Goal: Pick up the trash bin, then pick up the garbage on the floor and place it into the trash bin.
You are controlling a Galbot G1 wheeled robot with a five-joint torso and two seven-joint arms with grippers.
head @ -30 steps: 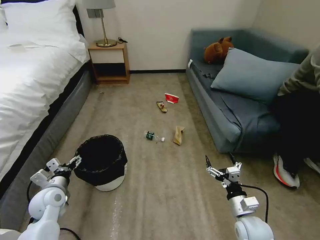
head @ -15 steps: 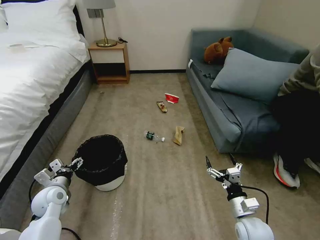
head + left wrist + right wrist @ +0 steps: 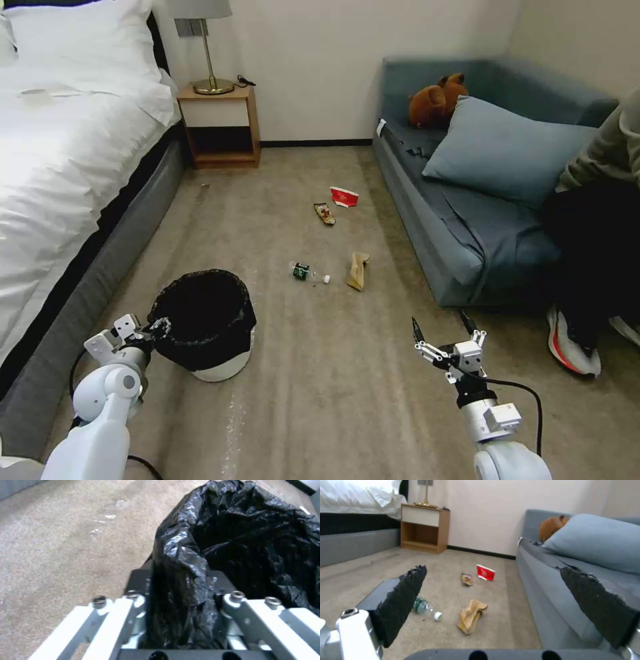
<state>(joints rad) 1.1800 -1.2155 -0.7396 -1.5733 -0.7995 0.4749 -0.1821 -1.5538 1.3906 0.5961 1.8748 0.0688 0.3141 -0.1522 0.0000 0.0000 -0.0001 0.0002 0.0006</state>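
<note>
Carpeted floor [image 3: 320,400]: left tool [image 3: 159,328] straddles the trash bin [image 3: 203,320] rim, unclenched; next, clamp and lift. Right tool [image 3: 443,331] spread, idle.

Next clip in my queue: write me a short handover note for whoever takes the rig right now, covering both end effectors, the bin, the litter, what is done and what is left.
Left end effector: at the near rim of the low round white trash bin with the crinkly black liner, fingers straddling the liner edge, not clamped.
Right end effector: open, held above the carpet, holding nothing.
Bin stands on the floor beside the bed.
On the carpet: clear plastic bottle with green label, tan paper bag, gold-brown snack wrapper, flattened red-and-white paper cup.
Done: reach to the bin.
Left: grip and lift the bin, collect all four pieces.
</note>
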